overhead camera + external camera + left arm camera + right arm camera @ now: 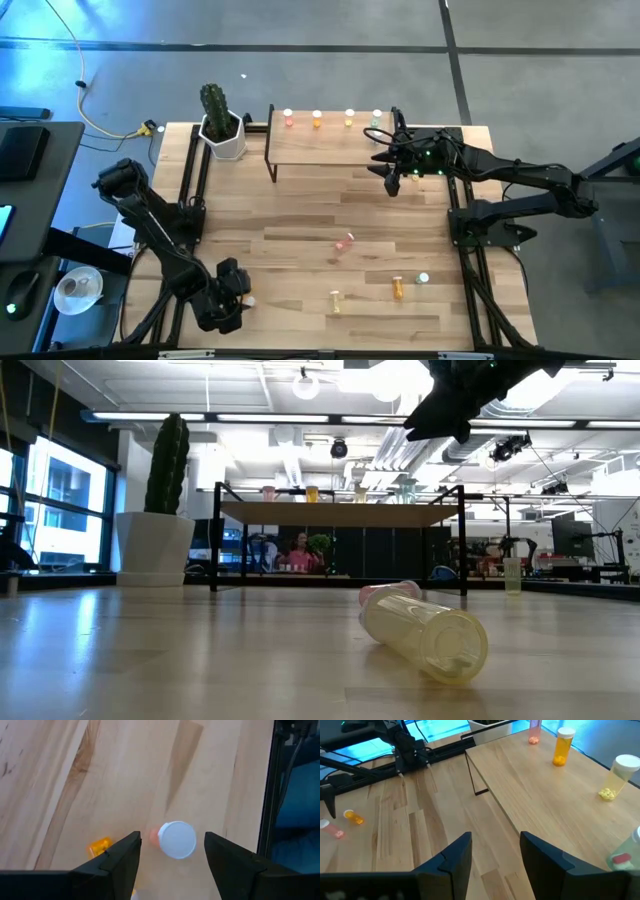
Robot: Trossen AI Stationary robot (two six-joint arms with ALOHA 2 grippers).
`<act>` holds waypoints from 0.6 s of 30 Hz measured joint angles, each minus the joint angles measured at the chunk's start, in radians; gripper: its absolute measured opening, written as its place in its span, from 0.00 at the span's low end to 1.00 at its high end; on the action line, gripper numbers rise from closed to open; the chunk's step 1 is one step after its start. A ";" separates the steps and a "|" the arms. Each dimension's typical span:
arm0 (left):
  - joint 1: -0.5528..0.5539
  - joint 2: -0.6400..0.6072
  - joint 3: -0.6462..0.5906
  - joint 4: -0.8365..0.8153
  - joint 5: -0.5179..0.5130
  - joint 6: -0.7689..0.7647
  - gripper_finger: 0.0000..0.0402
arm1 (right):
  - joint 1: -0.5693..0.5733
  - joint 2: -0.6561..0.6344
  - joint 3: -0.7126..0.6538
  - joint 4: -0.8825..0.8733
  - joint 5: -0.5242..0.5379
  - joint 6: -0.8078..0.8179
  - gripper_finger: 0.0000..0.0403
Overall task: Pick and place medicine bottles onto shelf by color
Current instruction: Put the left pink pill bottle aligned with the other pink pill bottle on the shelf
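Fingers, left: the left gripper (170,852) is seen spread apart over a white-capped pink bottle (172,839), with a gap on each side of the cap; nothing is grasped.
Fingers, right: the right gripper (495,850) is seen parted and empty above the shelf (545,795) edge.
High view, shelf: four bottles are lined along the far edge of the shelf (330,145), in the order pink bottle on shelf (289,119), orange bottle on shelf (317,119), yellow bottle on shelf (349,119), green bottle on shelf (377,119).
High view, arms: the left gripper (240,293) is placed at the near left corner of the tabletop (300,220); the right gripper (388,172) is held by the shelf's right end.
High view, tabletop: a fallen pink bottle (346,240) is seen mid-table; a small yellow bottle (335,297), an orange bottle (398,287) and a green bottle (423,278) are found nearer the front edge.
High view, rest: a cactus pot (222,130) is set left of the shelf.
Low view: a lying yellow bottle (425,635) is shown close up, a pink one just behind it; the shelf (340,512) is seen farther back.
Left wrist view: an orange bottle lying flat (99,846) is seen beside one finger (122,857).
Right wrist view: bottles are seen standing on the shelf; two more are lying on the tabletop, well apart from it.
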 joint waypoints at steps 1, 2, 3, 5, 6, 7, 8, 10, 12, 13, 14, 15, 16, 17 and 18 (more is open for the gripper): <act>0.004 0.005 0.001 0.001 -0.001 0.000 0.53 | 0.000 0.000 0.000 0.000 0.000 0.000 0.39; 0.008 0.011 0.001 0.001 0.002 -0.001 0.53 | 0.000 0.000 0.000 0.000 0.000 0.000 0.39; 0.011 0.015 0.001 -0.003 0.005 -0.002 0.53 | 0.002 0.000 0.000 0.000 0.000 0.001 0.39; 0.013 0.017 0.000 0.001 0.007 -0.002 0.53 | 0.010 0.000 0.000 0.001 0.000 0.000 0.39; 0.015 0.021 0.001 0.005 0.007 -0.002 0.53 | 0.016 0.000 0.000 0.000 0.000 0.000 0.39; 0.018 0.027 0.001 0.006 0.009 -0.002 0.53 | 0.023 0.000 0.000 0.000 0.000 0.000 0.39; 0.020 0.032 0.001 0.002 0.011 -0.003 0.53 | 0.029 0.000 0.000 0.001 0.000 0.000 0.39; 0.022 0.030 0.000 0.006 0.014 -0.003 0.53 | 0.042 0.000 0.000 0.001 0.000 0.000 0.39; 0.025 0.030 0.001 0.007 0.016 -0.002 0.53 | 0.052 0.000 0.000 0.001 0.000 -0.001 0.39; 0.026 0.030 0.001 0.006 0.017 -0.002 0.53 | 0.056 0.000 0.000 0.001 0.000 -0.001 0.39; 0.028 0.030 0.001 0.007 0.016 0.002 0.53 | 0.060 0.000 0.000 0.001 0.000 -0.001 0.39; 0.031 0.030 0.001 0.007 0.018 0.004 0.53 | 0.063 0.000 0.000 0.001 0.000 -0.001 0.39; 0.031 0.030 0.001 0.006 0.018 0.004 0.53 | 0.065 0.000 0.000 0.001 0.000 -0.001 0.39; 0.031 0.030 0.001 0.006 0.018 0.004 0.53 | 0.067 0.000 0.000 0.001 0.000 -0.001 0.39; 0.031 0.030 0.001 0.007 0.018 0.005 0.53 | 0.067 0.000 0.000 0.001 0.000 -0.001 0.39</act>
